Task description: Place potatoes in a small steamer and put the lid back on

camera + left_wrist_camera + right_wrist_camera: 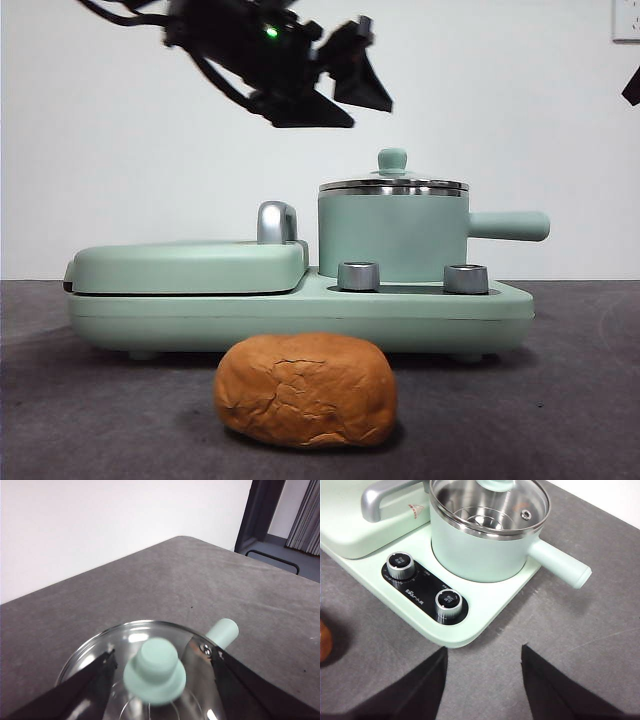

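Mint-green flat hinged compartment (190,267) occupies the left of the front view, closed, with a curved steel handle (277,221) at its right end. Above it, at upper left to centre of the frame, the left gripper (345,100) hangs clear of everything, jaws spread and grasping nothing; the left wrist view shows the small green knob (154,671) lying between those jaws, a placement consistent with an approach to lift the lid.

At centre bottom, the rough orange-brown bread roll (306,388) lies on the grey table (560,400), just in front of the appliance base and untouched.

Right of centre, the mint-green cylindrical steamer (392,236) stands on the base behind two steel dials (359,276), its round glass lid (393,184) seated on the rim, so loading is judged not yet possible. Its straight side handle (508,225) projects toward the right edge.

Open table lies to the right of the base, offering room to set the lid down. The right gripper (484,680) waits over bare table before the dials, jaws apart and empty.
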